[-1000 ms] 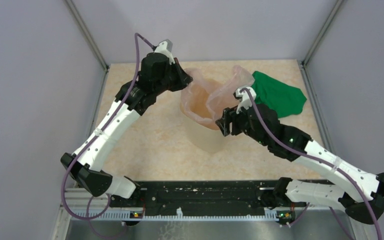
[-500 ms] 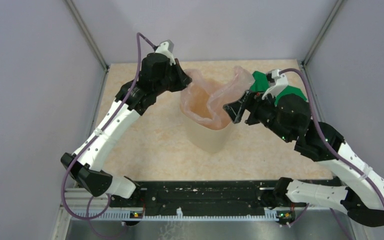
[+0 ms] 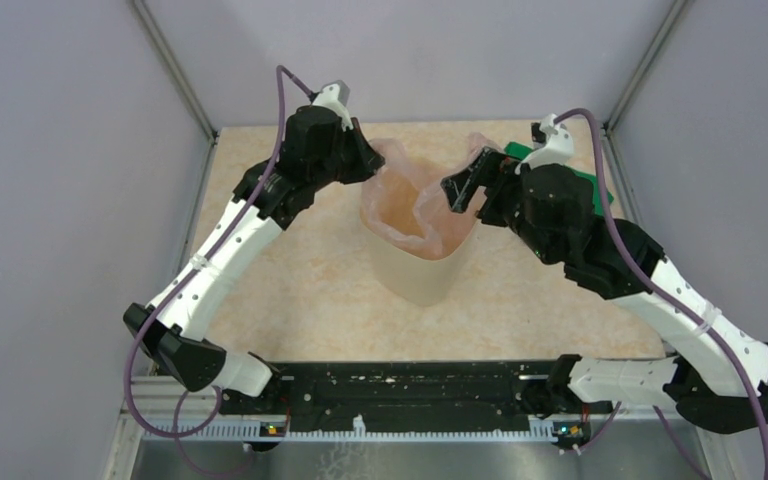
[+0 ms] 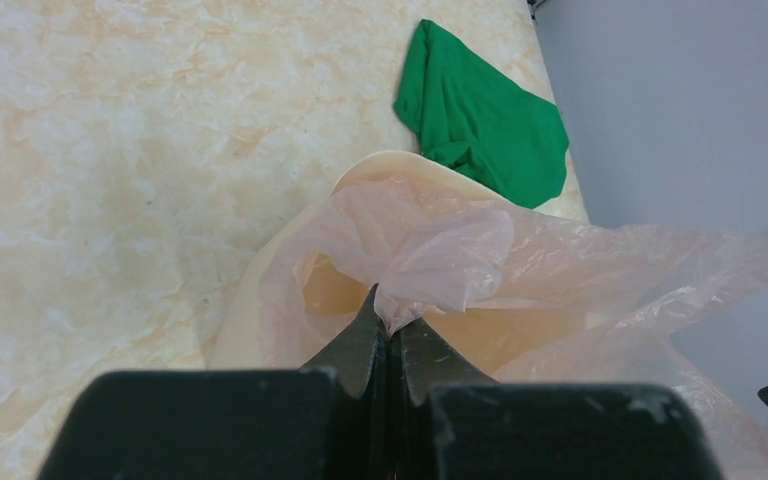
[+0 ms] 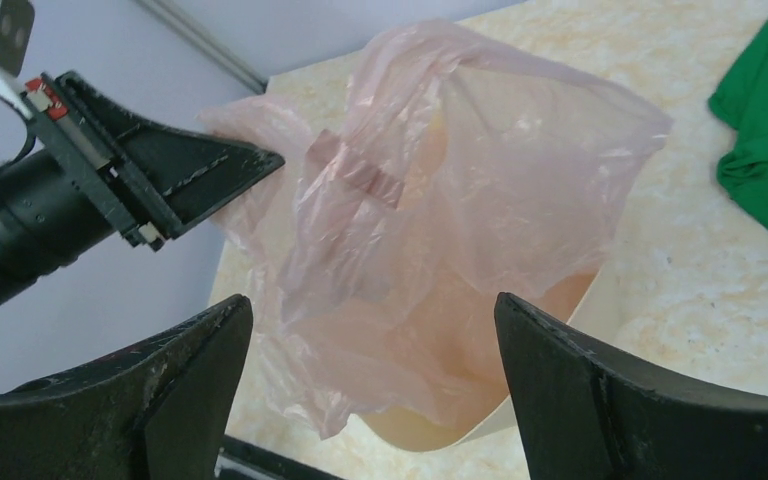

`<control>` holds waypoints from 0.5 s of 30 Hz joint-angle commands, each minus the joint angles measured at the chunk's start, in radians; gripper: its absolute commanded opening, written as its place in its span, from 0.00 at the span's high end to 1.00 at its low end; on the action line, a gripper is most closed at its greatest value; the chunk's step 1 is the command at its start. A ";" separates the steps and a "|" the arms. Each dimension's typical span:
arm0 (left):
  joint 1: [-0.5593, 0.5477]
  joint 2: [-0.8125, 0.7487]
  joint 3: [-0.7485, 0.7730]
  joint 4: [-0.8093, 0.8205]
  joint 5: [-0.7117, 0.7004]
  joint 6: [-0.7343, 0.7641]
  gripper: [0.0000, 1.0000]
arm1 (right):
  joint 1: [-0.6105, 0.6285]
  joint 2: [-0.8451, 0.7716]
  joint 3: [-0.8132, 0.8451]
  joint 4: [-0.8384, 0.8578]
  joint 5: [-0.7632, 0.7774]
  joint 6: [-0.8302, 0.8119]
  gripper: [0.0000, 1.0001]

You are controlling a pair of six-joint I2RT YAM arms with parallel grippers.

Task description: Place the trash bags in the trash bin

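Note:
The pale-pink trash bag [image 3: 415, 200] lies crumpled in the mouth of the cream trash bin [image 3: 420, 275], with part of the film standing above the rim. My left gripper [image 3: 370, 165] is at the bin's far left rim, shut on a pinch of the bag's edge [image 4: 460, 260]; the closed left gripper tips [image 4: 392, 318] show the film between them. My right gripper [image 3: 463, 187] hovers at the bin's far right side, open, with the bag [image 5: 460, 180] and bin rim [image 5: 600, 300] beyond the right gripper [image 5: 372, 300] and nothing between its fingers.
A green cloth [image 3: 600, 190] lies on the table at the back right, partly hidden under my right arm, close to the bin [image 4: 390, 160]. The enclosure walls stand near on the left, right and back.
My right gripper has opened wide and swung from the bin's near right rim up toward its far right side. The left gripper has kept its hold and place.

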 commanded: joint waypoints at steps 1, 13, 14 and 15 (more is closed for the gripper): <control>0.001 -0.025 -0.007 0.033 -0.005 0.009 1.00 | 0.000 0.005 0.048 -0.012 0.124 0.037 0.10; 0.001 -0.098 -0.070 0.030 -0.036 0.019 1.00 | -0.077 0.020 0.044 -0.049 0.010 0.012 0.80; 0.001 -0.106 -0.072 0.023 -0.042 0.024 1.00 | -0.079 0.000 0.030 -0.056 -0.005 0.011 0.85; 0.001 -0.114 -0.075 0.016 -0.047 0.027 1.00 | -0.080 -0.019 0.021 -0.068 -0.026 0.009 0.90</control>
